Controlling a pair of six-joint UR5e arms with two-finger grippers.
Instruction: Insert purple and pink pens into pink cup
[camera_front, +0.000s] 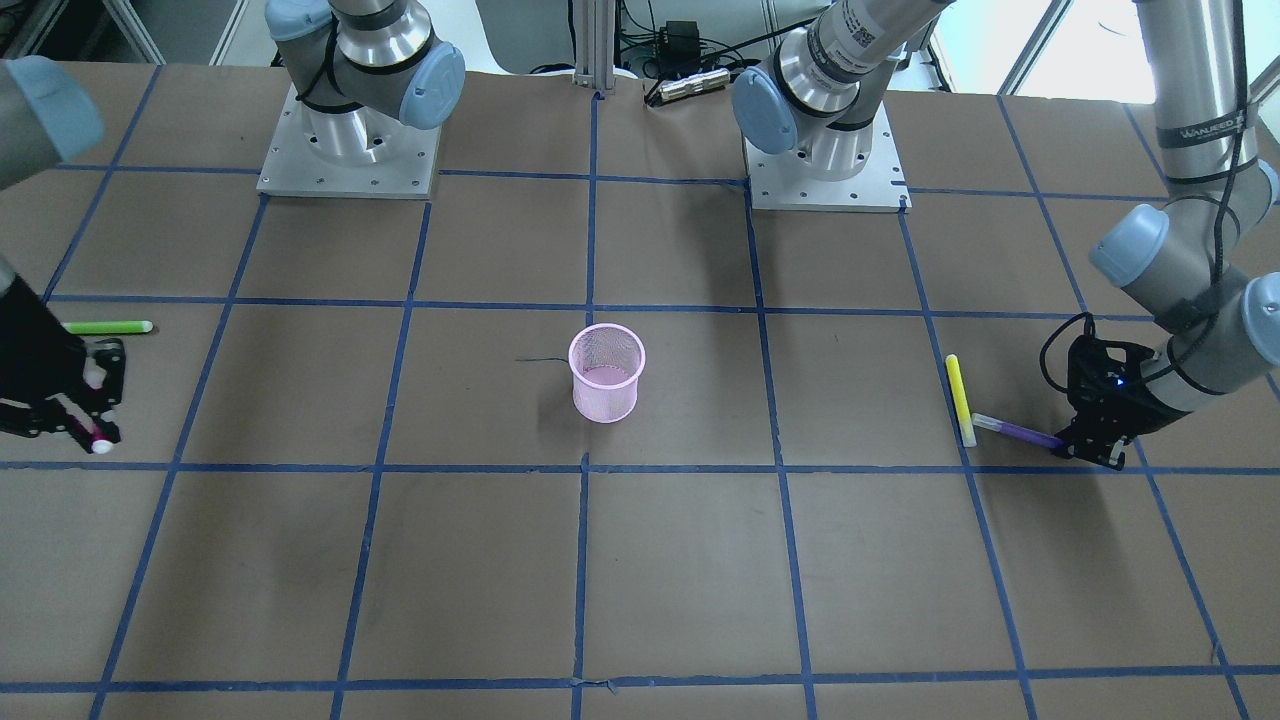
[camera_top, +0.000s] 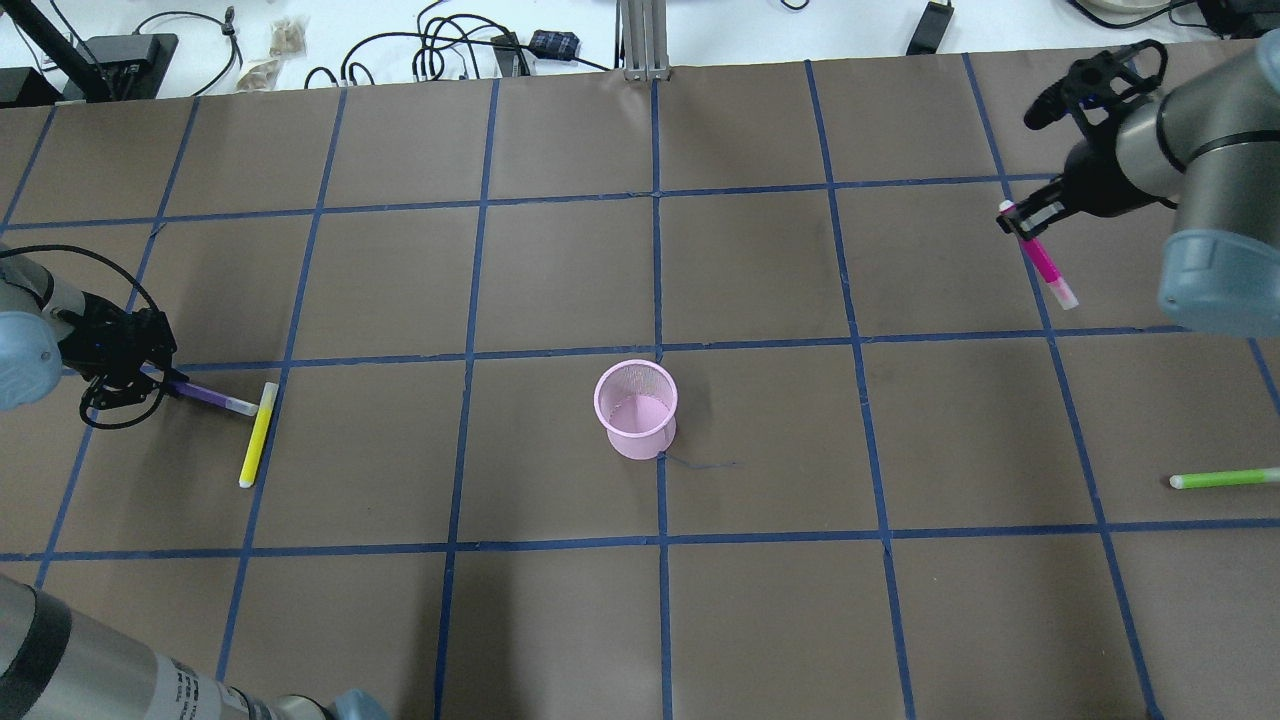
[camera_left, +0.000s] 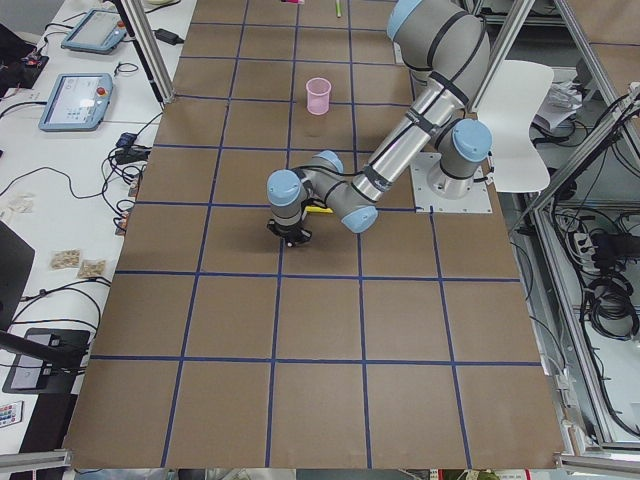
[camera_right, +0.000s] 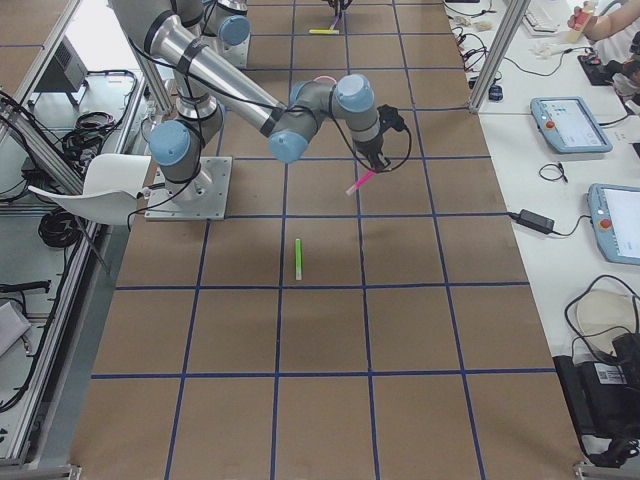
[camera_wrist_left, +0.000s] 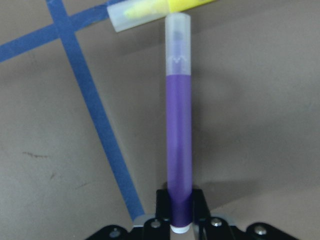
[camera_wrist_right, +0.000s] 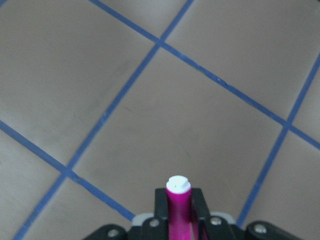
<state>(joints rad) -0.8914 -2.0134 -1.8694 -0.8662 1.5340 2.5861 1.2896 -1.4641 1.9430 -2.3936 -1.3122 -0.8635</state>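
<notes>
Purple pen (camera_wrist_left: 179, 140) clamped in left claw (camera_wrist_left: 180, 200); pink pen (camera_top: 1045, 262) clamped in right claw (camera_wrist_right: 178, 197).

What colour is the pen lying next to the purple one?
It's a yellow pen; the overhead view shows it best.

Bright, even overhead lighting throughout. Blown-out window glare at 1 o'clock of the front-facing view. Soft, faint shadow on the tabletop (camera_front: 700, 560) at 8 o'clock of the pink cup (camera_front: 607, 372); darker patch under the left end effector (camera_front: 1066, 449). Fixed views sharp, except the right arm (camera_front: 45, 110), out of focus at 10 o'clock. Left wrist view mildly blurred, with a pale shadow at 3 o'clock of the purple pen (camera_wrist_left: 179, 150).
</notes>
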